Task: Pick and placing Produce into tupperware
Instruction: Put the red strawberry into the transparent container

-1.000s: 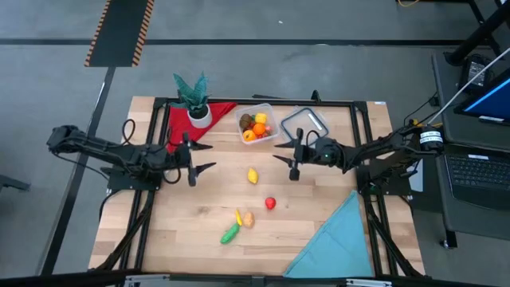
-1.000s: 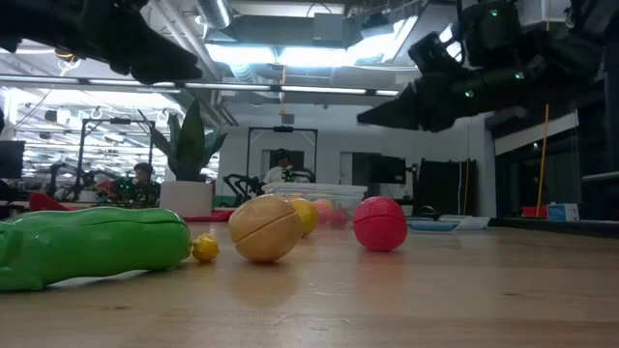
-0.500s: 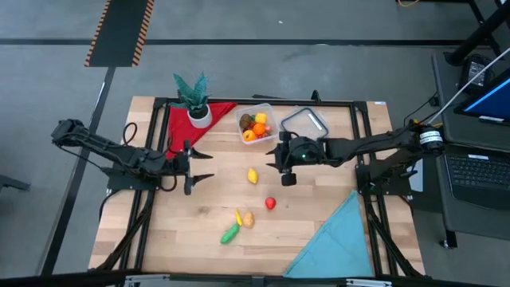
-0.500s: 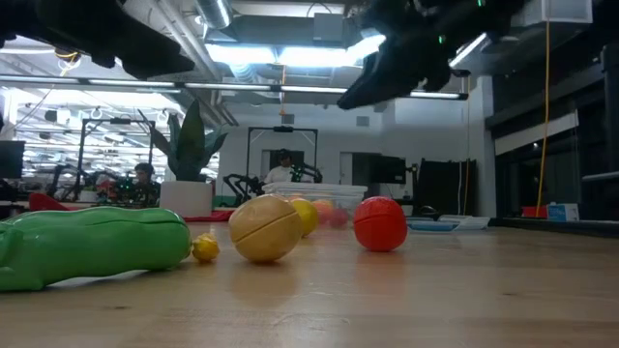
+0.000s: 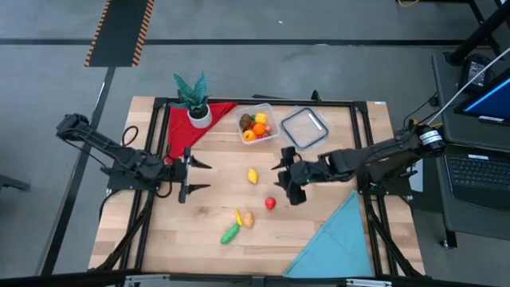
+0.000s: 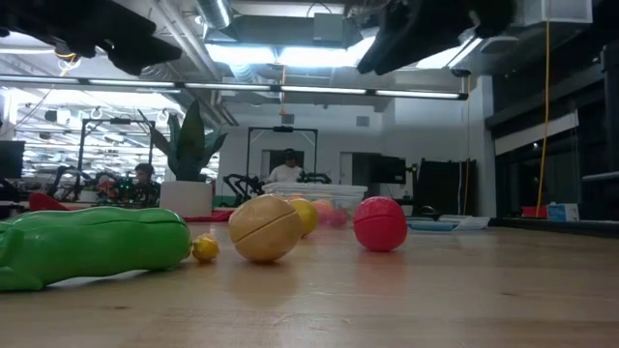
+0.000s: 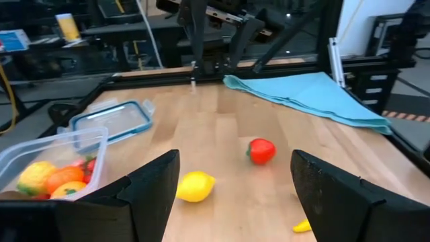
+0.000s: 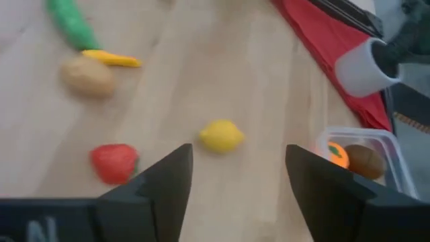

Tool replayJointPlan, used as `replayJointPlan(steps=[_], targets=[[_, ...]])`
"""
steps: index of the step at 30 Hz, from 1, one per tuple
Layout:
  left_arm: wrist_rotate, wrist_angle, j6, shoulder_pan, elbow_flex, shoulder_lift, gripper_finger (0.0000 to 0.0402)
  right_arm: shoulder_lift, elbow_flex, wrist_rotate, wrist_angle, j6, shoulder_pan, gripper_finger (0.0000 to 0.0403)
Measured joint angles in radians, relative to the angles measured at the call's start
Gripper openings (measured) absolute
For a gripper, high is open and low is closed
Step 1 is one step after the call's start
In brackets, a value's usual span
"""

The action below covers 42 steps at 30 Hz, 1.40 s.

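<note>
Red produce (image 5: 270,203) loose beside right gripper (image 5: 287,182), jaws wide, empty

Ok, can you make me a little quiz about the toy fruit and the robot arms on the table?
1. True or false: the lemon is inside the tupperware.
2. Which loose piece lies nearest the right gripper? A. green vegetable B. red fruit C. brown piece
3. Fill in: the potted plant stands on a ____ cloth.

Key: 1. False, it lies on the table. 2. B. 3. Red. Both the right and left gripper hang open, holding nothing.
</note>
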Motion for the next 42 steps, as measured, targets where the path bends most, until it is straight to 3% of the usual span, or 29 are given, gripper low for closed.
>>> replayJointPlan(steps=[11, 17, 33, 42], targets=[[0.000, -0.008, -0.027, -0.076, 0.000, 0.000, 0.0278, 0.003, 0.000, 0.004, 0.001, 0.156, 0.128, 0.0244], [0.000, -0.029, -0.084, -0.114, 0.000, 0.000, 0.0273, 0.057, 0.003, 0.004, 0.049, 0.158, 0.155, 0.0244], [-0.001, -0.026, -0.107, -0.187, 0.000, 0.000, 0.0278, 0.332, 0.274, 0.004, -0.260, 0.113, 0.188, 0.0243], [-0.001, -0.028, -0.105, -0.206, 0.000, 0.000, 0.0274, 0.410, 0.299, 0.003, -0.284, 0.102, 0.188, 0.0243]])
